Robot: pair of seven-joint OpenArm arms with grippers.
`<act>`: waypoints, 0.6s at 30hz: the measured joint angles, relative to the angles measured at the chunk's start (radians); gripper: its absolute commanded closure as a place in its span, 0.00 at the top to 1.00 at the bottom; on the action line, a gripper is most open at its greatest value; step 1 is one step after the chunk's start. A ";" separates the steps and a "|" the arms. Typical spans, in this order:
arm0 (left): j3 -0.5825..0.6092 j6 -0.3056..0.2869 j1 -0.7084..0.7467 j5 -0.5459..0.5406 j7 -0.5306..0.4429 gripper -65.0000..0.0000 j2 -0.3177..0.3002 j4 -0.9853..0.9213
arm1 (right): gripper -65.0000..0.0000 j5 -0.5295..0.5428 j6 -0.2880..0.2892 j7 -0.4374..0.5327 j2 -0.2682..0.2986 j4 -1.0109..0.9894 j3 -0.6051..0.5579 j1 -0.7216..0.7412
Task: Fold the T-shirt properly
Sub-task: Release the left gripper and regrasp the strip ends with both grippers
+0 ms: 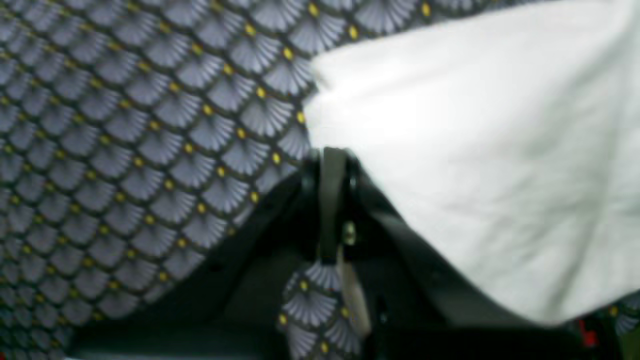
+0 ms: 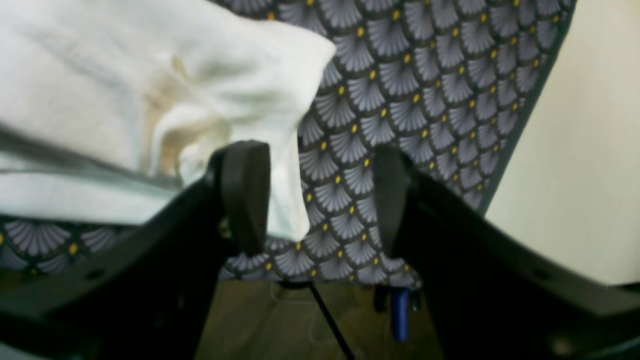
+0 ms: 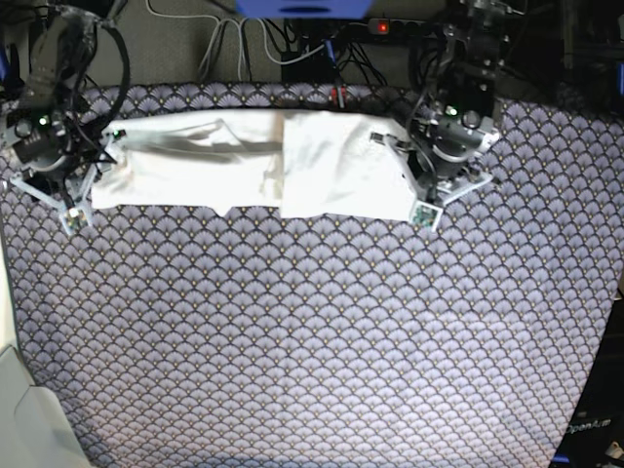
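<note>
At the far edge of the table, the left gripper (image 1: 332, 165) has its black fingers pressed together on the corner of the white cotton T-shirt (image 3: 253, 166). The right gripper (image 2: 315, 195) stands with its dark pads (image 2: 246, 192) spread wide, the shirt's white end lying on the table below them, nothing clamped. The shirt lies as a long, plain-side-up band between both arms on the grey fan-patterned tablecloth (image 3: 322, 331).
</note>
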 measured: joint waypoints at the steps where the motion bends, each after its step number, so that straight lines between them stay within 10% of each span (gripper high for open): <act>1: 0.000 0.003 0.000 0.002 -0.001 0.01 0.000 -0.010 | 0.52 0.002 0.000 -0.010 0.000 0.000 0.000 0.013; 18: -0.004 0.004 -0.005 0.001 -0.079 0.01 -0.002 -0.054 | 0.55 0.011 0.000 -0.070 -0.053 -0.063 -0.001 0.044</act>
